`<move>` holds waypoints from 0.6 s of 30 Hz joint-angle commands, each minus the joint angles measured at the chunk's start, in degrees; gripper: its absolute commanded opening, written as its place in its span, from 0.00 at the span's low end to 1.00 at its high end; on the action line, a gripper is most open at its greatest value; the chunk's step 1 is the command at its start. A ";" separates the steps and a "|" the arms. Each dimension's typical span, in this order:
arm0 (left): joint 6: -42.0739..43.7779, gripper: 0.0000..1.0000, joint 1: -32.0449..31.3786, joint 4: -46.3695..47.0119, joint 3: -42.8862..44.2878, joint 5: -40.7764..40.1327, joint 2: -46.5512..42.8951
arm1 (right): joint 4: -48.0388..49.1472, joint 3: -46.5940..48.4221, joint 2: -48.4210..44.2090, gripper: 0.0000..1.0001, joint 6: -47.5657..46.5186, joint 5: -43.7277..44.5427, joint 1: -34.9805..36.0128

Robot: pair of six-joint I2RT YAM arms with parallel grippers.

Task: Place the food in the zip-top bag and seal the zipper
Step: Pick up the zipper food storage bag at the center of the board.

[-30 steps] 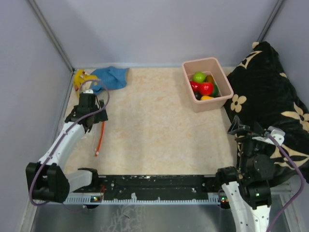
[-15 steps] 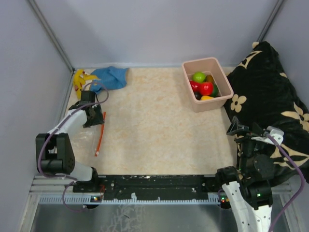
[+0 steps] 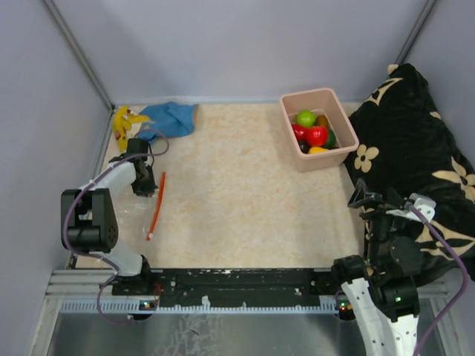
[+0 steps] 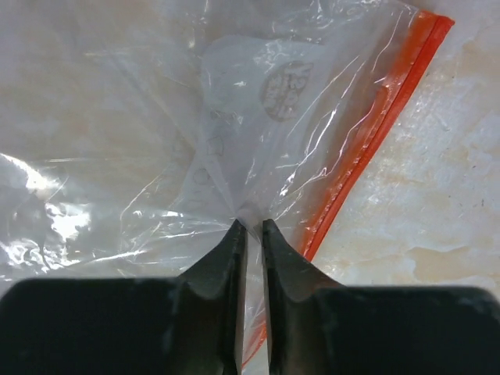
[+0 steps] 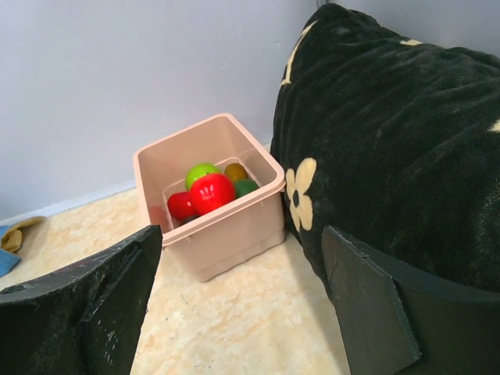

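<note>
The zip-top bag lies flat at the table's left, clear and crinkled, and fills the left wrist view. Its red-orange zipper runs along the right edge. My left gripper is down on the bag's far end, its jaws almost together with a puckered fold of the film pinched between the tips. The food, round red, green and orange toy fruits, sits in a pink tub at the back right. My right gripper hangs open near the front right, nothing between its fingers.
A black cushion with cream flowers fills the right side, touching the tub. A blue cloth and a yellow banana-like toy lie in the back left corner. Grey walls close in the table.
My left gripper has dropped onto the bag and closed from wide open to a pinch on the film, the arm's elbow folding back. The right arm has not moved.
</note>
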 commanded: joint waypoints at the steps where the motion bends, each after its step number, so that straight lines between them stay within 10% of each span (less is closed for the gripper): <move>1: 0.81 0.12 0.40 -1.06 1.80 3.36 -0.69 | 2.03 1.72 -0.98 0.84 -0.21 -0.59 0.77; 4: 0.37 0.00 0.43 -0.99 1.80 6.32 -2.12 | 3.06 1.47 -0.98 0.84 -0.77 -3.55 0.77; 18: -6.97 0.00 -0.67 6.13 -4.25 35.86 -16.08 | 3.12 3.92 7.67 0.85 -1.49 -20.49 0.80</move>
